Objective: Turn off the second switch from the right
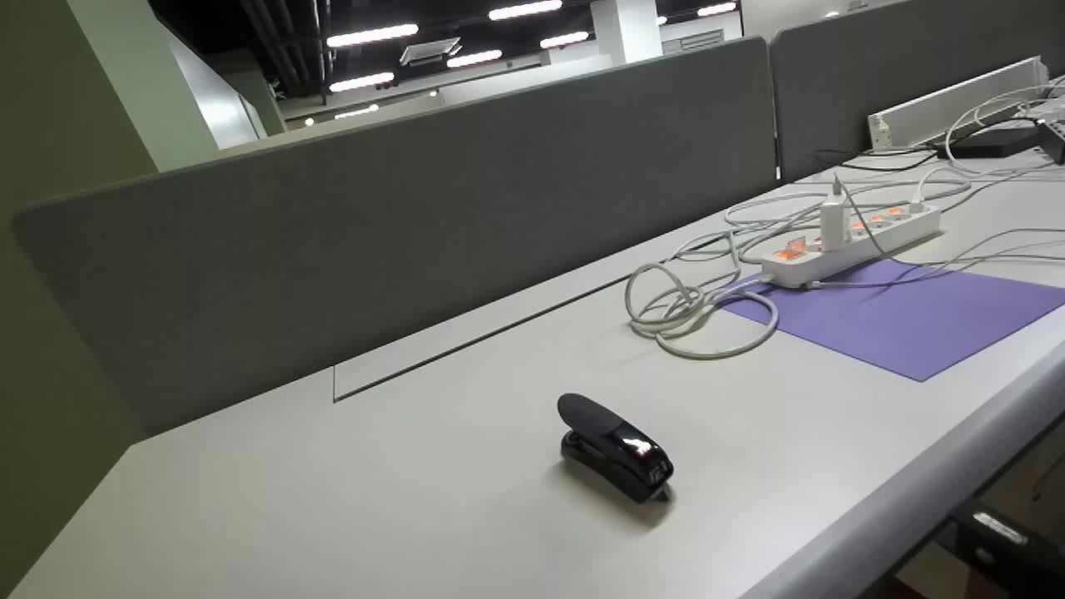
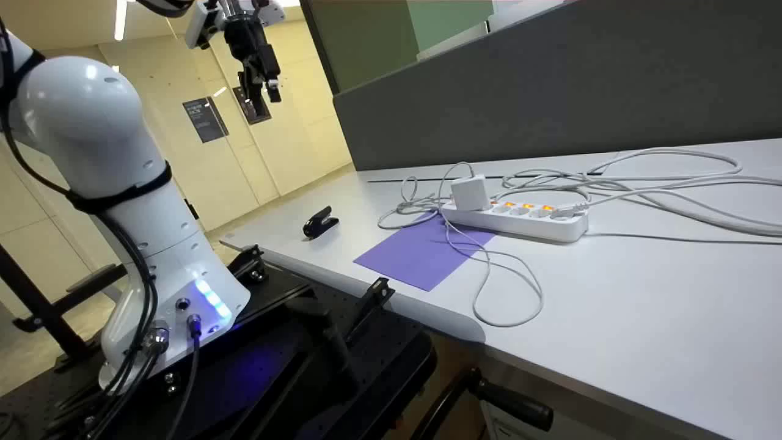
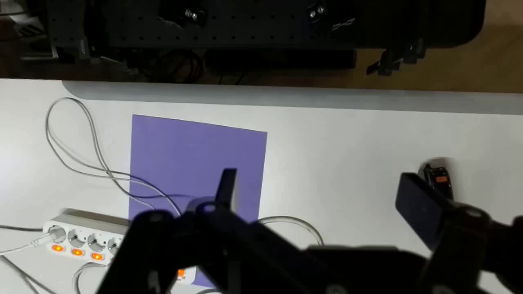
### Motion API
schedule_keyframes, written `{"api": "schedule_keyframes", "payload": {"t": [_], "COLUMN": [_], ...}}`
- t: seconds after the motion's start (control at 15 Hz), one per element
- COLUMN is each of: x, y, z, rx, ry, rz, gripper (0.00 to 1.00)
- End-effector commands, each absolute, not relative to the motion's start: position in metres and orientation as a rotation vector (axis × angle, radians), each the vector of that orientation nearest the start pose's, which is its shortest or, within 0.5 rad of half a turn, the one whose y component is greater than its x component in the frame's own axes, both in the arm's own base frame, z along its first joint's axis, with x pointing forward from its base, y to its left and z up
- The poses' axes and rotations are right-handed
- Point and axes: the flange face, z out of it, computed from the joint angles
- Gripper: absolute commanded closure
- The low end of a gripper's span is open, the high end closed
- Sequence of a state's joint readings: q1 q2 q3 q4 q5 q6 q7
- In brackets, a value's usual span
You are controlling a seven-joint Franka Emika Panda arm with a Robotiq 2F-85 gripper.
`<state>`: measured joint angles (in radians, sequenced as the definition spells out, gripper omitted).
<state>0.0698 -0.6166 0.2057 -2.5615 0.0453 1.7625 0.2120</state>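
The black two-fingered gripper (image 3: 320,196) is held high over the white desk (image 2: 611,318), its jaws spread wide. In an exterior view, the long white power strip (image 2: 519,226), with its row of small orange-lit switches (image 2: 526,206), is seen well below the jaws and apart from them; in the wrist view, it is partly covered by the jaw on the picture's left. By that same jaw the flat purple sheet (image 3: 196,151) is overlapped, and by the opposite jaw the glossy black stapler (image 3: 441,179).

White power strip (image 2: 519,227), switches (image 3: 77,252) glowing orange
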Motion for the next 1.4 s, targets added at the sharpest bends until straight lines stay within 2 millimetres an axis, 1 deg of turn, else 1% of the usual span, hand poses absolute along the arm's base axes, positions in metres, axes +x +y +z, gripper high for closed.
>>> {"api": "schedule_keyframes", "payload": {"t": [0.0, 0.73, 0.87, 0.93, 1.13, 1.27, 1.33], "x": [0.327, 0.327, 0.326, 0.327, 0.331, 0.334, 0.335], "y": [0.098, 0.098, 0.096, 0.091, 0.062, 0.029, 0.008], "z": [0.449, 0.449, 0.450, 0.449, 0.446, 0.437, 0.431], "rx": [-3.245, -3.245, -3.244, -3.249, -3.247, -3.220, -3.193], "ry": [-0.004, -0.004, 0.004, 0.037, 0.184, 0.304, 0.368], "rz": [0.278, 0.278, 0.237, 0.198, 0.058, -0.017, -0.052], "gripper": [0.00, 0.00, 0.00, 0.00, 0.00, 0.00, 0.00]}}
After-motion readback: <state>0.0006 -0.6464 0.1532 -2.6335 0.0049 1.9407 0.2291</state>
